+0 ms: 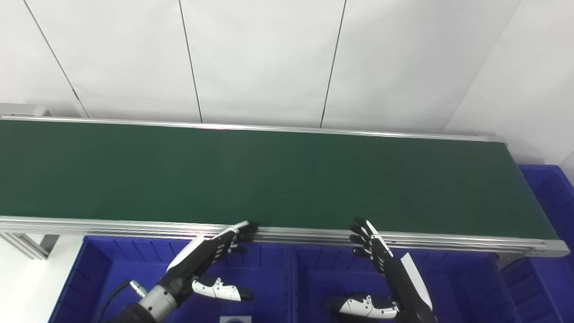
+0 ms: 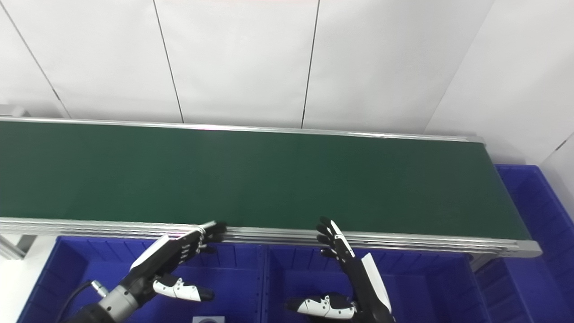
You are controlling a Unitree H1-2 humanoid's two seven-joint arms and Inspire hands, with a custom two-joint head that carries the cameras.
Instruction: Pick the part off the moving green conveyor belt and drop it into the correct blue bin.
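The green conveyor belt (image 1: 269, 175) runs across the whole view and carries no part that I can see. My left hand (image 1: 204, 260) hovers open over the left blue bin (image 1: 103, 269), fingers stretched toward the belt's near rail, thumb apart. Over the middle blue bin (image 1: 448, 278) my right hand (image 1: 385, 273) is open too, fingers pointing up at the rail, thumb spread to the left. Neither hand holds anything. A small grey part (image 1: 235, 319) peeks out at the bottom edge inside the left bin.
The belt's aluminium near rail (image 1: 134, 226) lies just beyond the fingertips. A third blue bin (image 1: 549, 197) stands past the belt's right end. White wall panels close the back. A frame leg (image 1: 27, 244) shows at the lower left.
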